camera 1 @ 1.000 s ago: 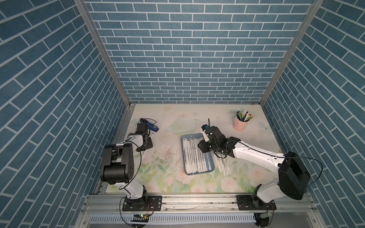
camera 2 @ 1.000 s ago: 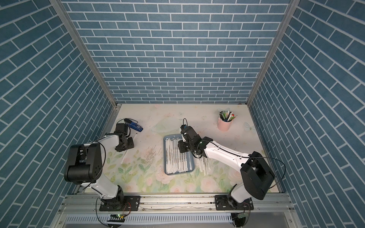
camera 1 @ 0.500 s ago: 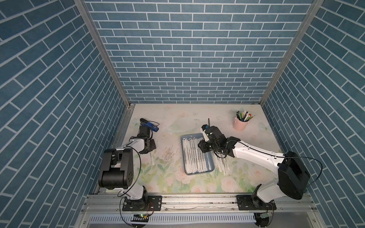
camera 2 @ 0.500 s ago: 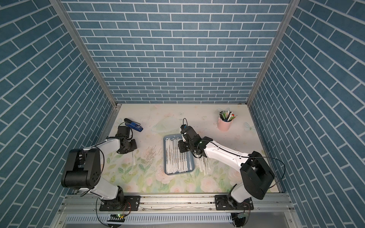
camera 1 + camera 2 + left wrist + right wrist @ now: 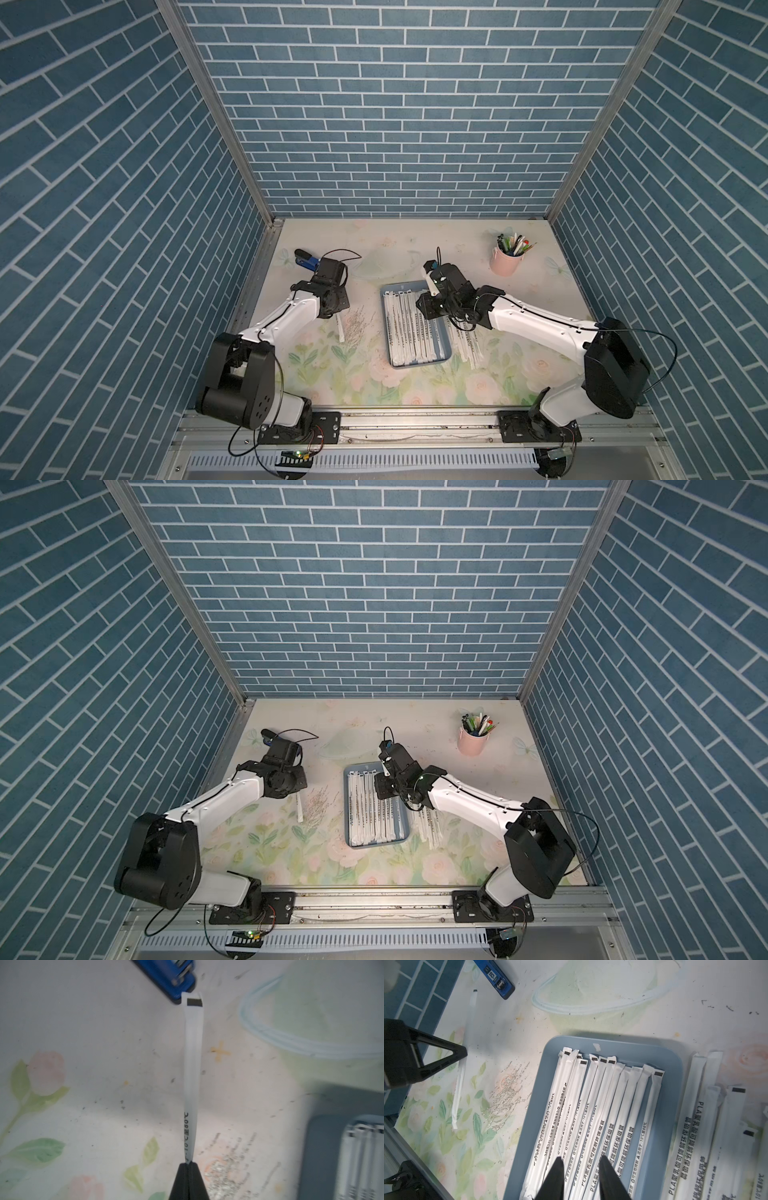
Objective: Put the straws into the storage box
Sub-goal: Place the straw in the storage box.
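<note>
Left jaws newly tight on straw (image 5: pixel 192 1076), pinch unseen from above.

In the left wrist view the stapler (image 5: pixel 172 978) is blurry and runs off the edge. The storage box (image 5: pixel 324 1157) is blurry too, and only 1 corner shows. Only the tips of the left gripper (image 5: pixel 188 1164) show, and they hide the end of 1 straw (image 5: pixel 193 1064). In both top views the right arm (image 5: pixel 532 324) hides part of the storage box, and the print on the straws (image 5: pixel 409 332) is too small to read.
</note>
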`<state>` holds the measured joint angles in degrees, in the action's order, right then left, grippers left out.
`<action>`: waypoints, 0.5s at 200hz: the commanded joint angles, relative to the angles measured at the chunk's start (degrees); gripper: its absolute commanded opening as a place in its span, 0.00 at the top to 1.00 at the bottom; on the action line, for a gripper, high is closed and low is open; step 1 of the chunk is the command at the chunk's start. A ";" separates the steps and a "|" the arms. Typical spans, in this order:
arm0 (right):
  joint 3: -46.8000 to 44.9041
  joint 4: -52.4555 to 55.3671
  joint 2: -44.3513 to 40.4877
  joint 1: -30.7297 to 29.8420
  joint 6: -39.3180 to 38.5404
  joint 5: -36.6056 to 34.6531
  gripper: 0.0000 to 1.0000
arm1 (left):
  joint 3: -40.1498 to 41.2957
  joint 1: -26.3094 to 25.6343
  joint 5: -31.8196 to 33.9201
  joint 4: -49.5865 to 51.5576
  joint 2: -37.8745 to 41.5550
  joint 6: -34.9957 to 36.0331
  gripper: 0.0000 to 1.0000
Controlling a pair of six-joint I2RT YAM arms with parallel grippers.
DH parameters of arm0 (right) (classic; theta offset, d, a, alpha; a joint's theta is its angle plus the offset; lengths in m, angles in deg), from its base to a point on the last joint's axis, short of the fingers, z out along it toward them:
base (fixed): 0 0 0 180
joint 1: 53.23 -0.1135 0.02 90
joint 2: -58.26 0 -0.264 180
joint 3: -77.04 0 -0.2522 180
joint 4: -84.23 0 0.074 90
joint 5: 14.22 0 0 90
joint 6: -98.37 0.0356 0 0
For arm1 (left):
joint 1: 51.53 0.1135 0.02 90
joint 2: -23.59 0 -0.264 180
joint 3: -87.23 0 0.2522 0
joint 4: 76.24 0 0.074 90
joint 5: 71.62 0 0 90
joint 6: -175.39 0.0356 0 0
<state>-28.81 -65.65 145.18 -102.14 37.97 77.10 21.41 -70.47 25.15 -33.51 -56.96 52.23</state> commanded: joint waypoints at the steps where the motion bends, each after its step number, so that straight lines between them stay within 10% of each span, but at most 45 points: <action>1: 2.06 2.18 0.02 1.27 -0.73 -2.52 0.69 | -3.55 -8.23 4.16 4.25 2.50 -10.33 1.00; 49: 2.18 3.71 -1.32 4.83 -1.04 -4.22 0.69 | -8.75 -28.08 7.32 0.22 -3.77 -22.73 1.00; 100: 1.43 5.08 -2.69 6.63 -1.04 -4.60 0.69 | -9.90 -31.69 7.31 -4.45 -13.52 -23.96 1.00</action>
<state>-28.05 -62.85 144.72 -95.88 37.95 73.69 11.88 -101.88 30.81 -36.46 -67.98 30.46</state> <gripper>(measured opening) 0.305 0.060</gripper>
